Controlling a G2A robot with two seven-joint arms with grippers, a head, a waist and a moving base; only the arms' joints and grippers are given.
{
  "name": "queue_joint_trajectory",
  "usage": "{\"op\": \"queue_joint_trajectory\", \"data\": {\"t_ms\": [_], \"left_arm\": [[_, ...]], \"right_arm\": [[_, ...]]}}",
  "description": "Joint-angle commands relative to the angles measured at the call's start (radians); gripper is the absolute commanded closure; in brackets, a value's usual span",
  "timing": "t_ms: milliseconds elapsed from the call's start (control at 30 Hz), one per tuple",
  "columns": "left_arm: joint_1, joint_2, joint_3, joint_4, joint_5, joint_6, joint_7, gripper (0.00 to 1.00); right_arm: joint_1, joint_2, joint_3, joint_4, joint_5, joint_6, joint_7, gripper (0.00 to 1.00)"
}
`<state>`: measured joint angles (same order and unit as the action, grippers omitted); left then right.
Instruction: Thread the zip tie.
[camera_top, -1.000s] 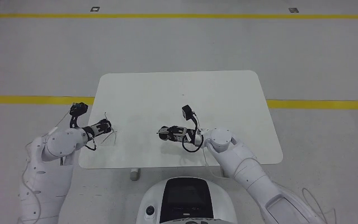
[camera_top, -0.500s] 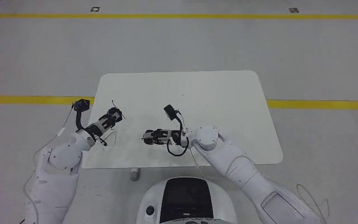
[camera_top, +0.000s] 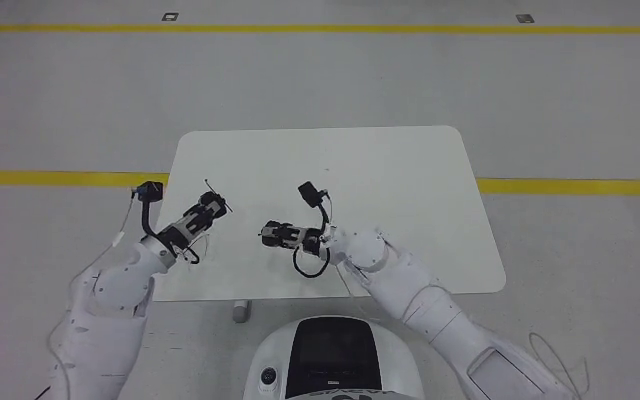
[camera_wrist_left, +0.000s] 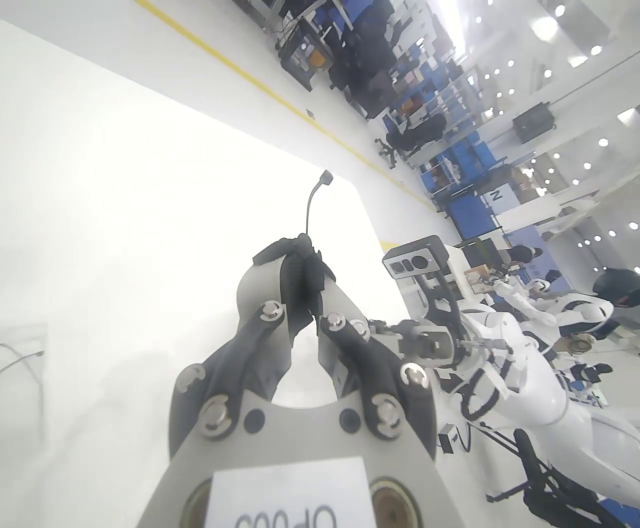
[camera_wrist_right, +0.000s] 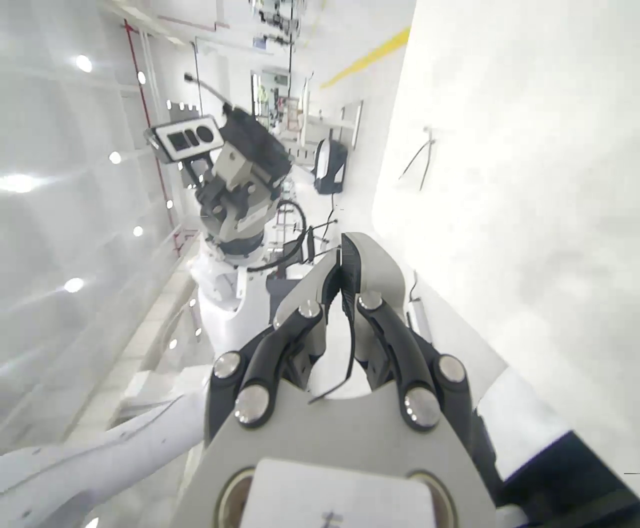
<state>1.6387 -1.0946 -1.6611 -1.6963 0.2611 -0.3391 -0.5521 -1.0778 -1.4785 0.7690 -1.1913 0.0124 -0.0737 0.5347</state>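
Now, my left jaws are pinched shut on the zip tie (camera_wrist_left: 311, 210). Its free end sticks out past their tips across their own line, with the small head bent over at the end. My right jaws are closed too, on a thin black strip (camera_wrist_right: 351, 320) that trails back toward my palm; I cannot tell whether it belongs to the same tie. Over the near left of the counter (camera_top: 400, 170), the right jaws sit just right of the left ones and a little nearer, tips pointing left, with a gap between. I judge the coming move turns on lining strip with head, the right arm closing that gap. Loose ties (camera_wrist_right: 420, 160) lie on the counter.
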Motion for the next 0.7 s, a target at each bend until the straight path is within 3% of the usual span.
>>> {"op": "queue_joint_trajectory", "data": {"t_ms": [0,233,500,567,600,667], "left_arm": [[0.011,0.000,0.002,-0.012,-0.006,-0.001,0.023,1.00],[0.027,0.003,0.018,-0.044,-0.004,-0.001,0.064,1.00],[0.027,0.003,0.018,-0.044,-0.004,-0.001,0.064,1.00],[0.032,0.003,0.038,-0.038,-0.016,-0.001,0.036,1.00],[0.031,0.001,0.046,-0.045,-0.072,-0.001,0.043,1.00],[0.038,0.003,0.048,-0.050,-0.058,-0.001,0.051,1.00]], "right_arm": [[-0.004,-0.002,-0.001,-0.003,-0.017,0.001,-0.042,1.00],[-0.005,-0.013,-0.006,0.021,-0.031,-0.067,-0.125,1.00],[-0.005,-0.013,-0.006,0.021,-0.031,-0.067,-0.125,1.00],[-0.014,-0.012,-0.004,0.005,-0.052,-0.096,-0.154,1.00],[-0.022,-0.011,-0.003,0.000,-0.071,-0.112,-0.173,1.00],[-0.029,-0.011,0.000,-0.010,-0.094,-0.131,-0.202,1.00]]}}
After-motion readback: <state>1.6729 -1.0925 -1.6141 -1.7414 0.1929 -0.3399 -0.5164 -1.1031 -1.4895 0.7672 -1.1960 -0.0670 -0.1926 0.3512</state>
